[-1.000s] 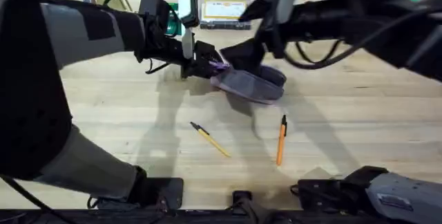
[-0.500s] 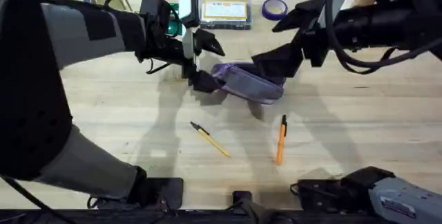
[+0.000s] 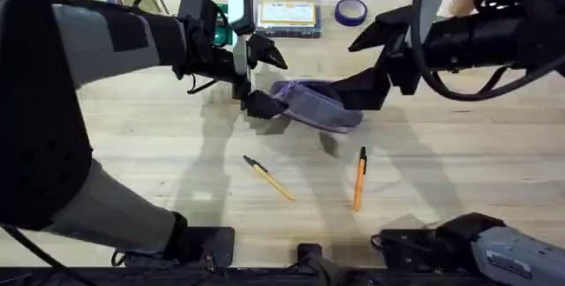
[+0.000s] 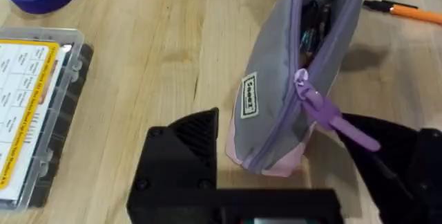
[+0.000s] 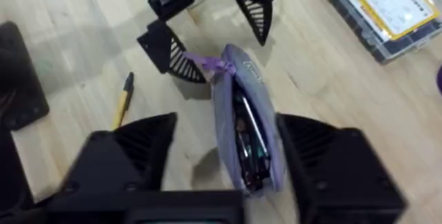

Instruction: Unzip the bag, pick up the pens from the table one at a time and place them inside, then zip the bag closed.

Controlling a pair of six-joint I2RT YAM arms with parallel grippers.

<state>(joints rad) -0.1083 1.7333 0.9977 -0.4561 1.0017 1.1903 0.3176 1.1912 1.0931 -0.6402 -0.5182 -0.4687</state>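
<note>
Lilac bag (image 3: 316, 107) unzipped btwn left gripper (image 3: 261, 80) & right gripper (image 3: 366, 65), both spread.

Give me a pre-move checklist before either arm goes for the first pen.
1. Pencil pouch unzipped: ok; the right wrist view shows it gaping, with dark items already inside.
2. Left gripper free: ok; fingers open astride the pouch's zipper-pull end, holding nothing.
3. Right gripper free: ok; fingers open on either side of the pouch.
4. Yellow pen reachable: ok; lying bare on the table.
5. Orange pen reachable: ok; lying apart from the yellow pen.
6. Pouch will stay open unheld: cannot tell.
</note>
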